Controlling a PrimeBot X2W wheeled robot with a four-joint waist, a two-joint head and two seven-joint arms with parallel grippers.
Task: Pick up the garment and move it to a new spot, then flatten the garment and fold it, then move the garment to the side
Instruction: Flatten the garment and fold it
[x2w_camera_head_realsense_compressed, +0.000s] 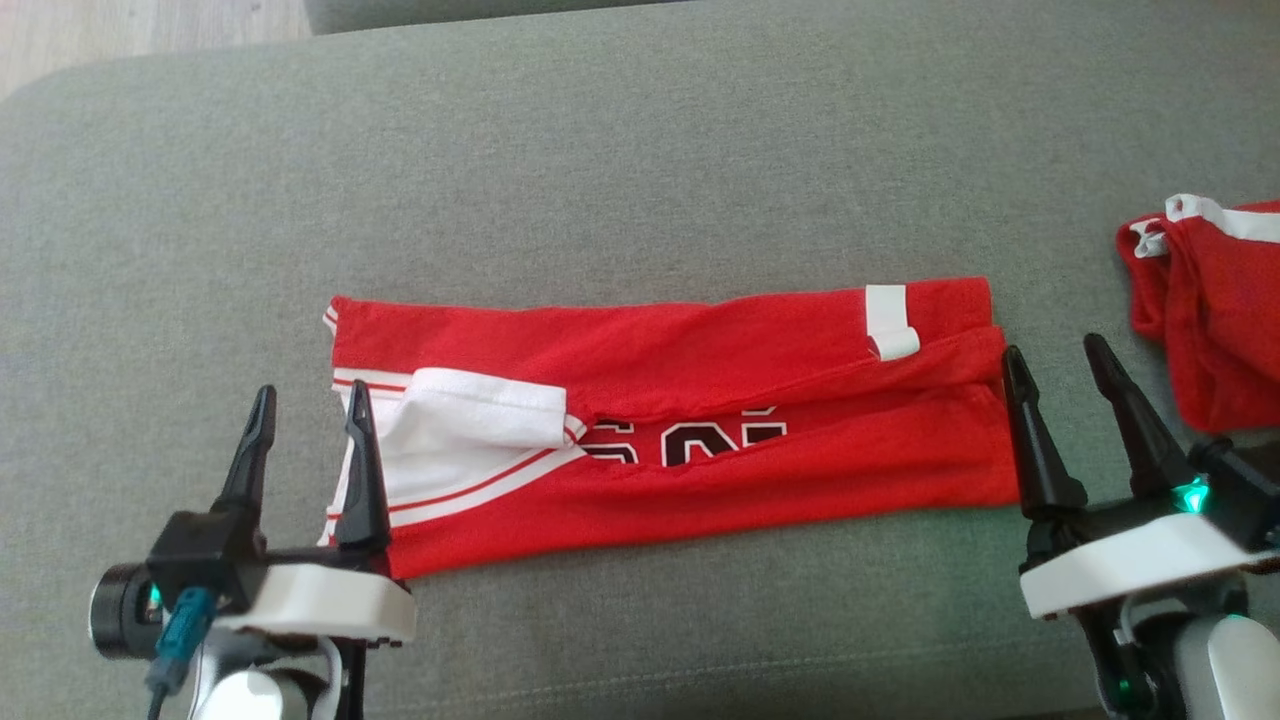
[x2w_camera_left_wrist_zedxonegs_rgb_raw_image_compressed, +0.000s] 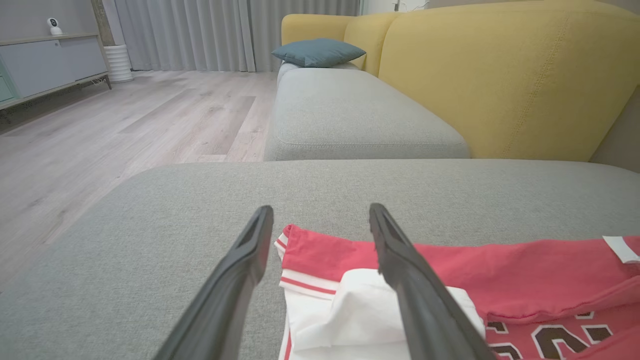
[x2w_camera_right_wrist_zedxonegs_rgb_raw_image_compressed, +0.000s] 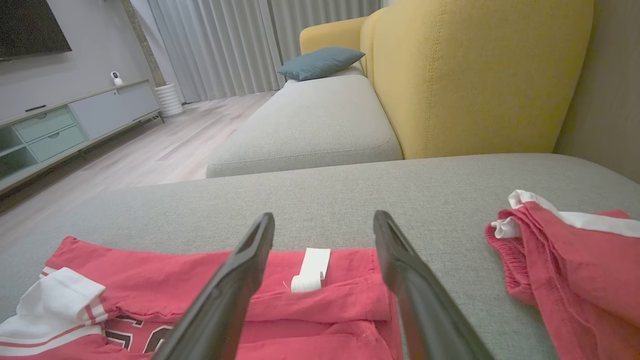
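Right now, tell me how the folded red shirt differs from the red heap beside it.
The folded shirt lies flat in a long band; the heap is bunched up. The folded shirt shows dark lettering; the heap shows just white trim. The folded shirt sits mid-cushion; the heap runs off the head view's right edge. Both are red with white, on the grey cushion.

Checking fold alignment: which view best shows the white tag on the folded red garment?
Right wrist view: the white tag is close, central, whole. Head view shows it small at the right end of the garment; left wrist view has it at the frame edge.
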